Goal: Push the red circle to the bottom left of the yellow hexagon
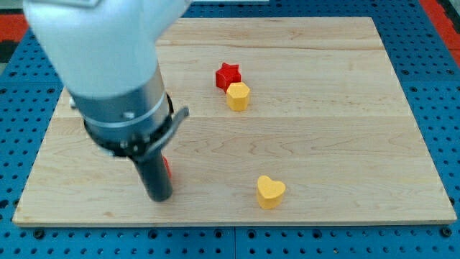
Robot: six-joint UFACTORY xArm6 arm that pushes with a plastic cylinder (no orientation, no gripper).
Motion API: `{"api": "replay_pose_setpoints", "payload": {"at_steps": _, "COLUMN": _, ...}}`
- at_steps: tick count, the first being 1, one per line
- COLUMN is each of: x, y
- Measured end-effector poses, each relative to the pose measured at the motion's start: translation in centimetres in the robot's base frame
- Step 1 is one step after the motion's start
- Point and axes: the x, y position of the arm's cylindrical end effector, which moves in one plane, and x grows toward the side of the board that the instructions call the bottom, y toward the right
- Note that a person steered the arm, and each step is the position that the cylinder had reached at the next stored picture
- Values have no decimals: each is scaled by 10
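The yellow hexagon (238, 96) sits on the wooden board (323, 129) a little above the middle, touching a red star (228, 75) at its upper left. The red circle (167, 167) shows only as a thin red sliver behind my rod at the view's lower left; most of it is hidden. My tip (159, 196) rests on the board right against that red block, on its near side. The red circle lies well down and to the left of the yellow hexagon.
A yellow heart (270, 192) lies near the board's bottom edge, right of the middle. The arm's grey and white body (108, 65) covers the view's upper left. A blue pegboard (438, 86) surrounds the board.
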Motion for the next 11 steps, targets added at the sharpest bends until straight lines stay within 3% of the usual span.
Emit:
{"api": "replay_pose_setpoints", "payload": {"at_steps": 1, "x": 0, "y": -36}}
{"api": "replay_pose_setpoints", "payload": {"at_steps": 2, "x": -43, "y": -34}}
{"api": "replay_pose_setpoints", "payload": {"at_steps": 3, "x": -78, "y": 56}}
{"api": "replay_pose_setpoints", "payload": {"at_steps": 4, "x": -58, "y": 9}}
{"api": "replay_pose_setpoints", "payload": {"at_steps": 5, "x": -8, "y": 32}}
{"api": "replay_pose_setpoints", "payload": {"at_steps": 6, "x": -9, "y": 117}}
{"api": "replay_pose_setpoints", "payload": {"at_steps": 7, "x": -61, "y": 93}}
{"api": "replay_pose_setpoints", "payload": {"at_steps": 8, "x": -77, "y": 105}}
{"api": "replay_pose_setpoints", "payload": {"at_steps": 9, "x": -32, "y": 44}}
{"api": "replay_pose_setpoints", "payload": {"at_steps": 10, "x": -66, "y": 26}}
{"api": "replay_pose_setpoints", "payload": {"at_steps": 11, "x": -101, "y": 81}}
